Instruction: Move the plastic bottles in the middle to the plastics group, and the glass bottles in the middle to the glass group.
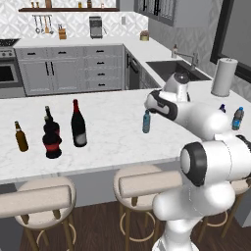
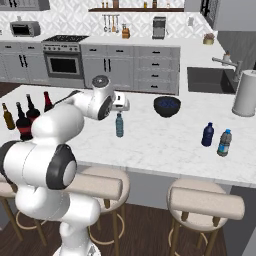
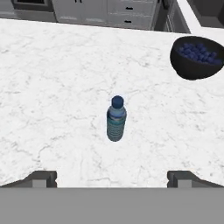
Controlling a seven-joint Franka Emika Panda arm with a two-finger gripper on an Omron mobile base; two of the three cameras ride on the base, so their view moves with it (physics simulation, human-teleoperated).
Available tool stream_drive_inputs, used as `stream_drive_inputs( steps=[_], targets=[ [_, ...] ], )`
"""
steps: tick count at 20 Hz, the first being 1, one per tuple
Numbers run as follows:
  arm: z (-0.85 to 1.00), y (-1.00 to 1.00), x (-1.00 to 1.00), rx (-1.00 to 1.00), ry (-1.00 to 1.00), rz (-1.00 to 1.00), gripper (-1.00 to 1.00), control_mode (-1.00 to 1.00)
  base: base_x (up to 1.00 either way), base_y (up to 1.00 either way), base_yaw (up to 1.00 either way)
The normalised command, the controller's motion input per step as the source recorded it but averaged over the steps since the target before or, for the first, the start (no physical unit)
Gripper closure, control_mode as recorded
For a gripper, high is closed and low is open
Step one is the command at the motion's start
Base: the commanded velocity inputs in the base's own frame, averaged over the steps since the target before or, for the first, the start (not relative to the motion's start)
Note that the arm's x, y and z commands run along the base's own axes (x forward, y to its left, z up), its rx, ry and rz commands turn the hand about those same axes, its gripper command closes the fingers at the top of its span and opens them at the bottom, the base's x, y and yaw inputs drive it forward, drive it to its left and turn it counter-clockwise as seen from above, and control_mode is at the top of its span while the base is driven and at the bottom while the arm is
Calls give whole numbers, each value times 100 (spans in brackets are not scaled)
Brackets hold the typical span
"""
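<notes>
A small light-blue plastic bottle (image 3: pixel 116 119) with a dark cap stands upright on the white marble counter (image 3: pixel 52 87), also seen from the bases (image 1: pixel 146 121) (image 2: pixel 119 125). My gripper (image 3: pixel 112 179) hovers just above it, open, with nothing between its fingertips (image 3: pixel 41 178). The tall wine bottle (image 1: pixel 78 125) with a red top and a squat dark bottle (image 1: pixel 51 141) with a red band stand to the left. Left of those is the small amber bottle (image 1: pixel 20 136) of the glass group. The plastics group, a dark-blue bottle (image 2: pixel 208 134) and a clear bluish one (image 2: pixel 224 142), stands at the right.
A dark bowl of blueberries (image 2: pixel 167 106) sits on the counter just beyond the plastic bottle. A white paper towel roll (image 2: pixel 246 93) stands by the sink (image 2: pixel 207 80). Stools (image 2: pixel 205 202) line the counter's near edge.
</notes>
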Motion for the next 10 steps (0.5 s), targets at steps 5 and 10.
stream_drive_inputs(
  steps=[5,10],
  targets=[
    [-2,1,29,0,8,-15,-100,-100,0,0,0],
    [-30,0,26,1,1,-11,-100,-100,0,0,0]
  ],
)
